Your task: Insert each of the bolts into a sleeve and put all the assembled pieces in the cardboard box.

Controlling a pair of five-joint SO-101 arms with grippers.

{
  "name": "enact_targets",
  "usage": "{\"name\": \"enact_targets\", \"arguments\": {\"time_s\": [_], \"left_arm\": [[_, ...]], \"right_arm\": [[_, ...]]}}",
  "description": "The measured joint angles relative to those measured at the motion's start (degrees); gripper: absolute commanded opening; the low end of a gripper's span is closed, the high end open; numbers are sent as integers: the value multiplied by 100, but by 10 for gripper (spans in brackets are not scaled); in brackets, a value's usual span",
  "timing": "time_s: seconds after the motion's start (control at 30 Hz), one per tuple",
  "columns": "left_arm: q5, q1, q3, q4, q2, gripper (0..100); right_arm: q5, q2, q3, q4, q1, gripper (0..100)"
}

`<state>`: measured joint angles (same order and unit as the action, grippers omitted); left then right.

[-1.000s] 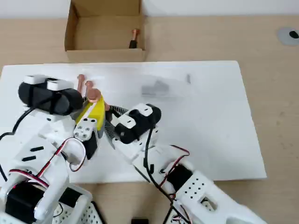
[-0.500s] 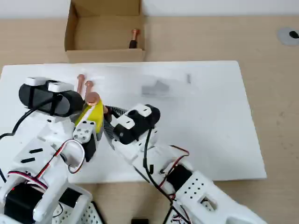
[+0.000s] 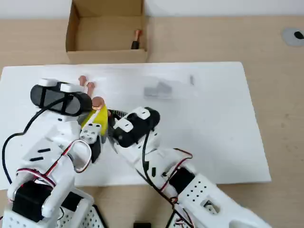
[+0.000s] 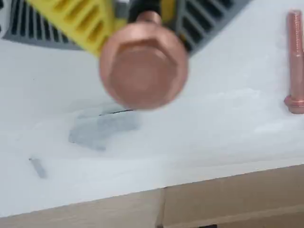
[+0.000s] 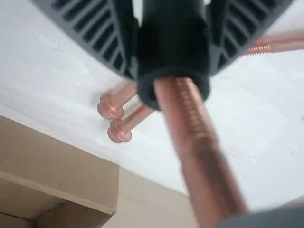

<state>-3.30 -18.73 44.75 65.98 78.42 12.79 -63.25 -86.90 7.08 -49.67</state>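
My left gripper [image 3: 99,110], with a yellow finger, is shut on a copper bolt [image 4: 144,71] whose head faces the left wrist camera. My right gripper [image 5: 173,45] is shut on a black sleeve [image 5: 174,52]. The bolt's threaded shank [image 5: 199,156] meets the sleeve's open end, and the two grippers stand tip to tip over the white mat's [image 3: 209,123] left part. Two loose bolts [image 3: 86,83] lie just beyond them on the mat. The cardboard box [image 3: 72,33] stands past the mat's far left edge with one assembled piece [image 3: 136,40] inside.
Flat grey patches mark the mat's middle. A grey disc [image 3: 293,35] sits on the wooden table at the far right. The mat's right end is bare. One loose bolt [image 4: 295,61] lies beside my left gripper.
My left arm has shifted a little to the right, bringing the bolt closer against the sleeve. My right gripper has barely moved.
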Motion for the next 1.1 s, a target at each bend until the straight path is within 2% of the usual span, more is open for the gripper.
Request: {"name": "enact_targets", "arguments": {"time_s": [0.1, 0.27, 0.43, 0.7, 0.83, 0.97, 1.1], "left_arm": [[0, 26, 9, 0, 0, 122], [255, 695, 79, 88, -9, 188], [308, 1204, 88, 88, -18, 193], [308, 1292, 88, 220, -26, 193], [325, 1679, -97, 273, -62, 190], [290, 2057, -536, 571, -141, 190], [123, 2127, -976, 1037, -492, 193]], "right_arm": [[0, 0, 0, 0, 0, 9], [0, -53, 26, 9, 0, 9], [0, -53, 26, 9, 0, 9], [0, -53, 26, 9, 0, 9], [0, -53, 26, 9, -9, 9], [0, -53, 26, 9, -9, 9], [-53, -53, 26, 9, -9, 9]]}}
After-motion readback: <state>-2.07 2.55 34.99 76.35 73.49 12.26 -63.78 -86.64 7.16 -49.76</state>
